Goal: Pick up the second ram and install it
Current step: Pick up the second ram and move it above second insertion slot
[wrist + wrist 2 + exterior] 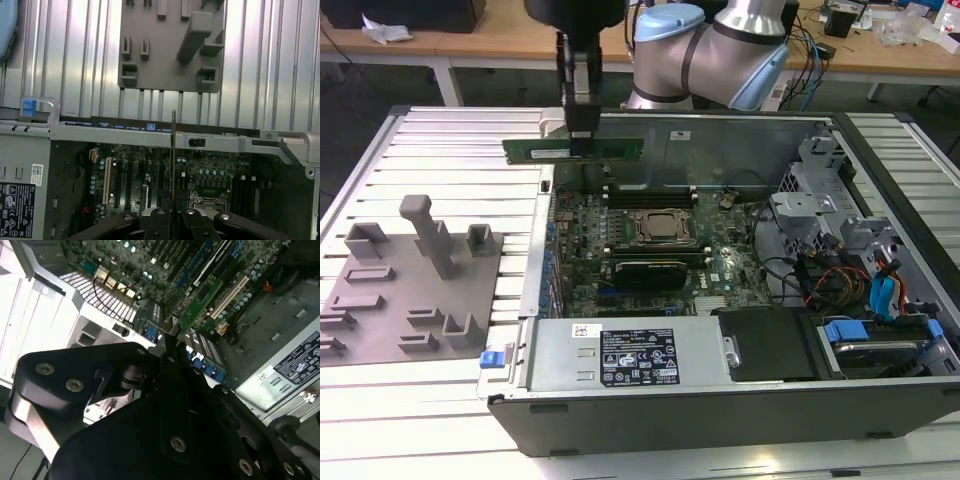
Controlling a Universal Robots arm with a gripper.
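Your gripper (582,140) hangs straight down from the arm (720,50), which reaches in from the far side of the open computer case (720,410) and bends through its silver and blue joints in the exterior view. Its fingers (580,115) are clenched on the second ram (620,149), gripping it near the middle. The stick lies level, and both ends stick out well past the fingers on either side. It is in the air, touching nothing but the gripper. The motherboard (580,215) lies below the gripper, with the square CPU socket (663,228) lower down and toward the exterior view's right. In the first wrist view the stick (173,150) shows edge-on, a thin line standing out from between the fingers. In the second wrist view its green end (200,302) pokes out beyond the gripper's black body, over the board. The grey fixture plate (380,330) and its post (428,235) sit well apart from the gripper, on the slatted table (440,130) toward the exterior view's left.
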